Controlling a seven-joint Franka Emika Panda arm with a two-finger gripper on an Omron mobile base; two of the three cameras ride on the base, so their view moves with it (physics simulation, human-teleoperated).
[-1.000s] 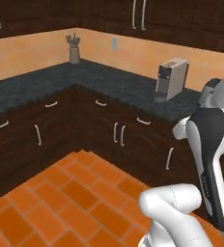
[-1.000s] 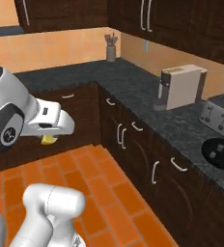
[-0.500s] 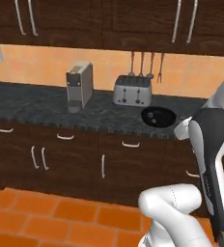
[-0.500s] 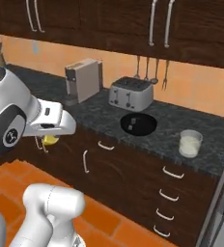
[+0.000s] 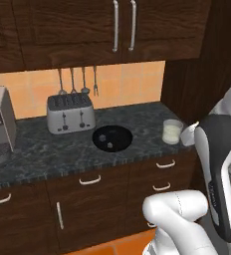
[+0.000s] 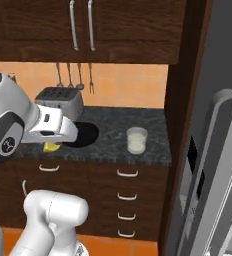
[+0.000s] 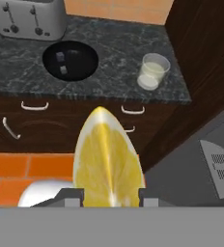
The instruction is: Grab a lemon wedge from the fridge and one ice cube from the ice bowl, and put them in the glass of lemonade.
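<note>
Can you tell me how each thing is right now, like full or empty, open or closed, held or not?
lemon wedge: held between the finger tips, cut face toward the camera.
gripper: shut on the lemon wedge.
glass of lemonade: upright on the counter, holding pale liquid.
ice bowl: on the counter, ice cubes inside.
toaster: upright beside the bowl, slots look empty.
upper cabinets: doors closed.
drawers: closed.

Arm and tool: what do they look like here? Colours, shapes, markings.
The arm is glossy white with rounded, tube-like links and a long dark-grey inlay panel down one link. In the right base view a big dark-grey round joint cap carries a small white circular mark. The tool has a white boxy body and two small dark-grey square finger tips. No loose cables visible.
</note>
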